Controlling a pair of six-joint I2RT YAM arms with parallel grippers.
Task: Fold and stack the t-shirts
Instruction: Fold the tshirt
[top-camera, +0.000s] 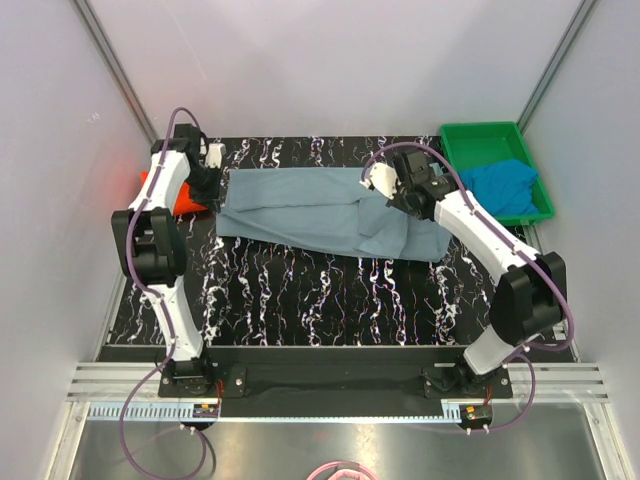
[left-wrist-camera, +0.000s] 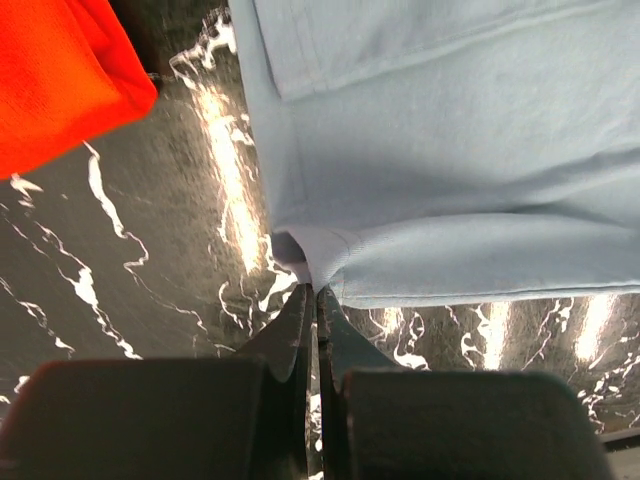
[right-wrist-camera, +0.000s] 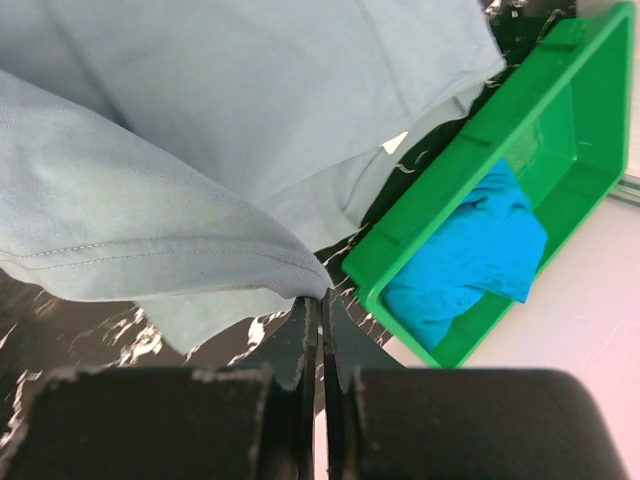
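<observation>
1. Jaws of my left gripper (left-wrist-camera: 315, 305) and right gripper (right-wrist-camera: 322, 305) are both clenched on the grey-blue t-shirt (top-camera: 320, 205), spread across the marbled table (top-camera: 300, 300).
2. Inside the green tray (top-camera: 480, 127) sits 1 bright blue t-shirt (top-camera: 505, 188).
3. Beside my left gripper lies the orange-red t-shirt (left-wrist-camera: 60, 70).

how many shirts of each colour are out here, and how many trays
grey-blue t-shirt: 1
orange-red t-shirt: 1
bright blue t-shirt: 1
green tray: 1
total: 4
</observation>
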